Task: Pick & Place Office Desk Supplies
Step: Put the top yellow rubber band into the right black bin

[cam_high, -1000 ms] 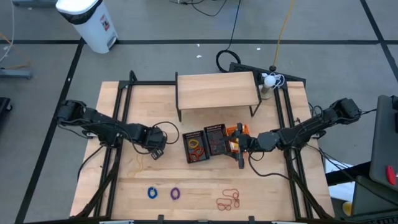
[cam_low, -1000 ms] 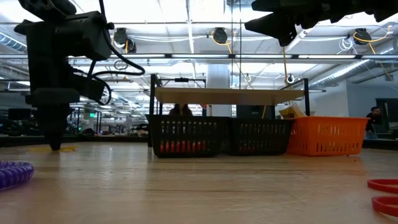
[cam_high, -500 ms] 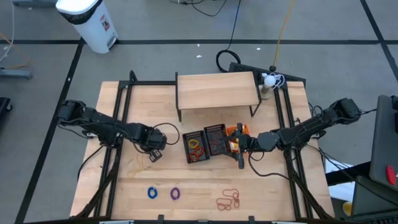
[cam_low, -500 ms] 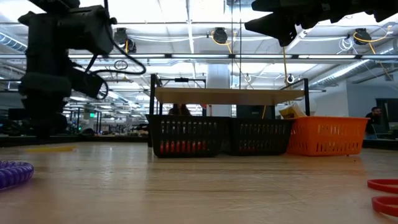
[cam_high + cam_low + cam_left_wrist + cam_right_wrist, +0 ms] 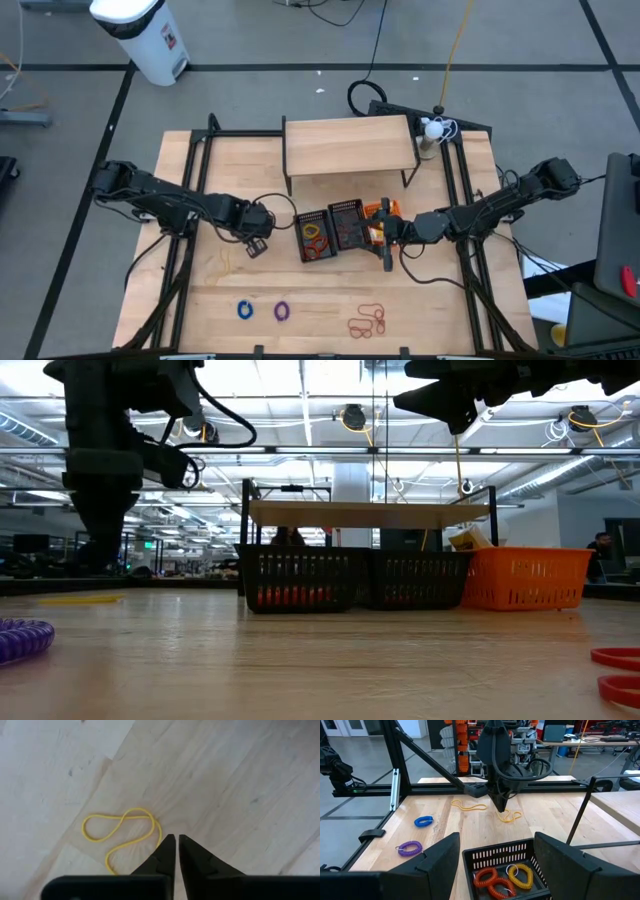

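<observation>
My left gripper points straight down, shut, a little above the wood at the table's left middle. A thin yellow elastic loop lies flat on the table just beside its fingertips, and a second yellow loop lies close by. My right gripper hangs open and level above a black basket next to the one that holds red, orange and yellow coiled rings. Near the front edge lie a blue ring, a purple ring and red elastic loops.
Two black baskets and an orange one stand in a row at mid-table. A low wooden shelf stands behind them. Dark rails run along both sides. The blue and purple rings lie between the left gripper and the front edge.
My left gripper has risen straight up from the table top and drifted slightly toward the baskets, still pointing down. The yellow loop has stayed flat on the wood.
</observation>
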`<move>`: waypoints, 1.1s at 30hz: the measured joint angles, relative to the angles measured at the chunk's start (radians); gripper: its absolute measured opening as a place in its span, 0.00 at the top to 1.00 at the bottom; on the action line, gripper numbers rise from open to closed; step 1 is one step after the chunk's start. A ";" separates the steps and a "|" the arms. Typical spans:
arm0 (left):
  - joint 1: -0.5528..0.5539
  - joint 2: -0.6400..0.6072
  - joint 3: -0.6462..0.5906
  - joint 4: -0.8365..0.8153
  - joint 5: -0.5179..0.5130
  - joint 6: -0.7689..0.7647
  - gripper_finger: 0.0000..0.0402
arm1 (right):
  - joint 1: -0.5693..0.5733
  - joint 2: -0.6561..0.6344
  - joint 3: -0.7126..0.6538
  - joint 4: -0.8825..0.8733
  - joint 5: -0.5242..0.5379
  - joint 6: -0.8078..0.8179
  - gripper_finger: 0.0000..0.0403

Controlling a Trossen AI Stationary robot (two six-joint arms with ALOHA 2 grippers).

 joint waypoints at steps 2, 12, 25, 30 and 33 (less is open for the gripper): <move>0.001 0.000 0.000 0.002 0.000 -0.001 0.92 | 0.000 0.000 0.000 0.000 0.000 0.000 0.39; 0.001 0.000 0.000 0.011 -0.001 0.009 0.69 | 0.000 0.000 0.000 0.000 0.000 0.000 0.39; 0.001 0.000 0.000 0.011 0.007 -0.053 0.50 | 0.000 0.000 0.000 0.000 0.000 0.000 0.39; 0.001 0.000 0.000 0.004 -0.002 -0.062 0.52 | 0.000 0.000 0.000 0.000 0.000 0.000 0.39; 0.001 0.000 -0.001 0.000 -0.025 -0.079 0.54 | 0.000 0.000 0.000 0.000 0.000 0.000 0.39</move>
